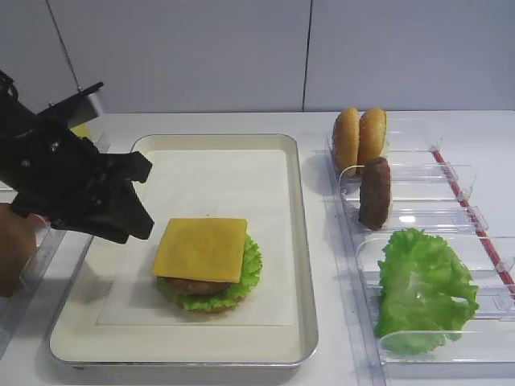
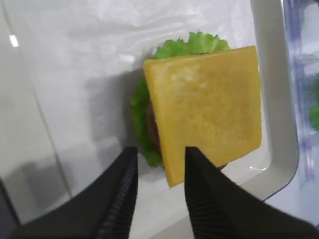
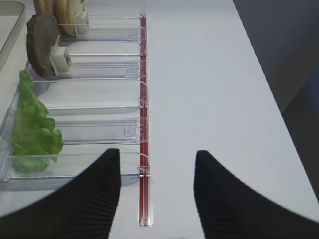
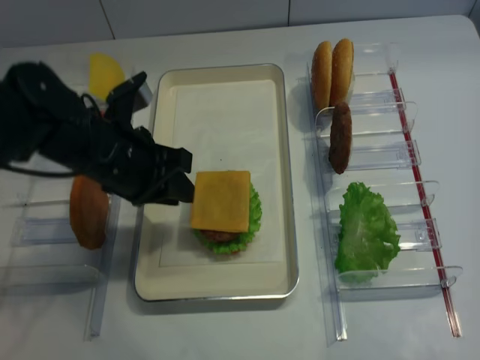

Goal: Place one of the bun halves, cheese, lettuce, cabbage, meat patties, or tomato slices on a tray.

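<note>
step: cheese [image 1: 199, 249] laid on the stack, release looks done; next move calls for lifting clear.
left gripper [image 4: 182, 174]: jaws apart, empty, at cheese's left edge.
tray [image 1: 299, 241]: lettuce [image 1: 251, 269], patty, cheese stacked.
racks [image 1: 418, 211]: buns [image 1: 360, 137], patty [image 1: 375, 191], loose lettuce.
right gripper [image 3: 157, 172]: jaws apart, empty, over desk.
</note>
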Robot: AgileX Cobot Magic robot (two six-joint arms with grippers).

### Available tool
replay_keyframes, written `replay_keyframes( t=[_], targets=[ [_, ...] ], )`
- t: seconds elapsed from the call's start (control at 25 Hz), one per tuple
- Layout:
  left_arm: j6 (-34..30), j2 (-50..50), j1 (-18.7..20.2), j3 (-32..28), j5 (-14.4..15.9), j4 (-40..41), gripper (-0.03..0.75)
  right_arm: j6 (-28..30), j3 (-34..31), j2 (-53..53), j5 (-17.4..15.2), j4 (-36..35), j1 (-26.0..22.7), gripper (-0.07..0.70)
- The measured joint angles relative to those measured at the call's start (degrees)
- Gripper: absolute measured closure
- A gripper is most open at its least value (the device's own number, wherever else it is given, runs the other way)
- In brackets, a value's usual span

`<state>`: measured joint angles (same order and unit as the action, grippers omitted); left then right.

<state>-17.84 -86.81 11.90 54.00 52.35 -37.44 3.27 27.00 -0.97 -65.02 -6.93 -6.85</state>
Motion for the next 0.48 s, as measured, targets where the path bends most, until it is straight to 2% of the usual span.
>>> replay_keyframes(
  t=[0.08,0.32,0.48],
  targets=[
    [4.34,-0.05,0.00,3.12,3.23,5.89,0.498,0.00,0.00,0.00,0.00,0.00,0.00,0.286],
    [13.53,-0.05,0.00,14.19,15.55,23.67,0.498,0.00,0.00,0.00,0.00,0.00,0.00,0.286],
    [18.36,-0.05,0.00,19.35,17.44,33.68,0.491,0.00,0.00,0.00,0.00,0.00,0.00,0.286]
  ],
)
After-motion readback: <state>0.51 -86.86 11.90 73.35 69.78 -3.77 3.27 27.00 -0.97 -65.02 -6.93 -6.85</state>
